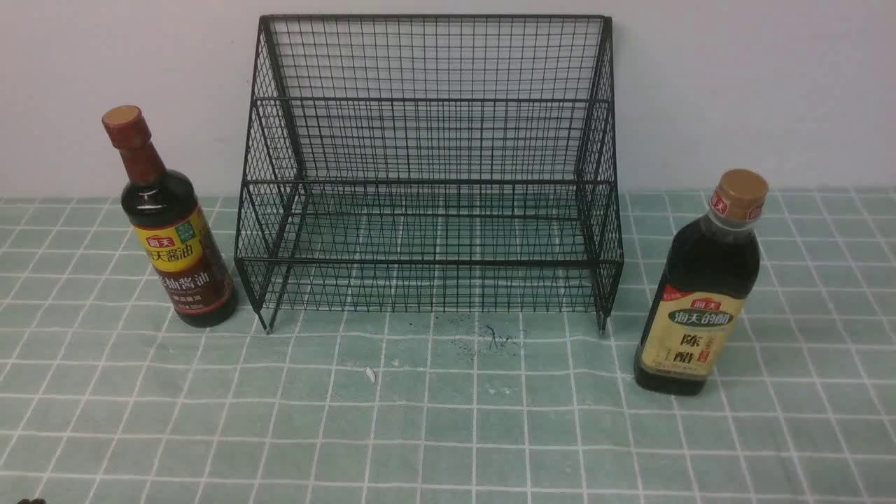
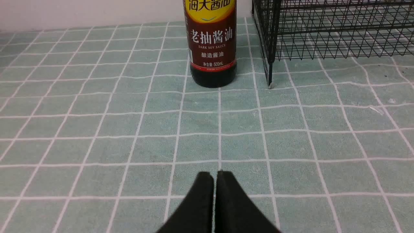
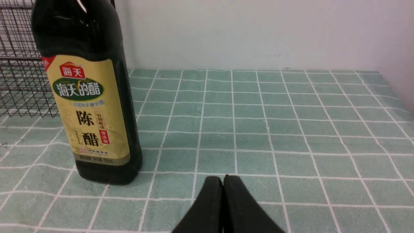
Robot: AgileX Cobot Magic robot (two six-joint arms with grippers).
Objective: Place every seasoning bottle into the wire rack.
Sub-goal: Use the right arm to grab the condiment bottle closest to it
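Front view, left to right, with the wire rack (image 1: pixel 427 183) as landmark. To the left of the rack, just beside its side panel: the slim dark-liquid bottle (image 1: pixel 183 248), standing on the checked table surface (image 1: pixel 448 420), red-brown cap on top. Looks full or nearly so, hence probably fairly heavy; stiff-walled, smooth, likely slippery if pinched lightly, perhaps breakable if dropped. Best taken around the labelled body, below the shoulder; risky by the narrow neck alone, with most of the weight swinging below. On the same side, nearer than the rack: left gripper (image 2: pixel 210 174), fingers together, nothing between them.

In the middle: the rack itself, stiff black wire, no bottle inside. Better left ungrasped, and approached from the front, clear of the front rails.

To the right of the rack, apart from it and a little nearer than its front feet: the wider bottle (image 1: pixel 698 301), also standing, tan cap, cream label. Probably the bulkier load, equally rigid and smooth. Would call for a wider opening, fingers set squarely on the flat-looking sides around mid-body. Nearer than the rack on that side: right gripper (image 3: pixel 222 178), tips closed up, empty.

Counted: two bottles, one rack, two grippers. Racked so far: none.
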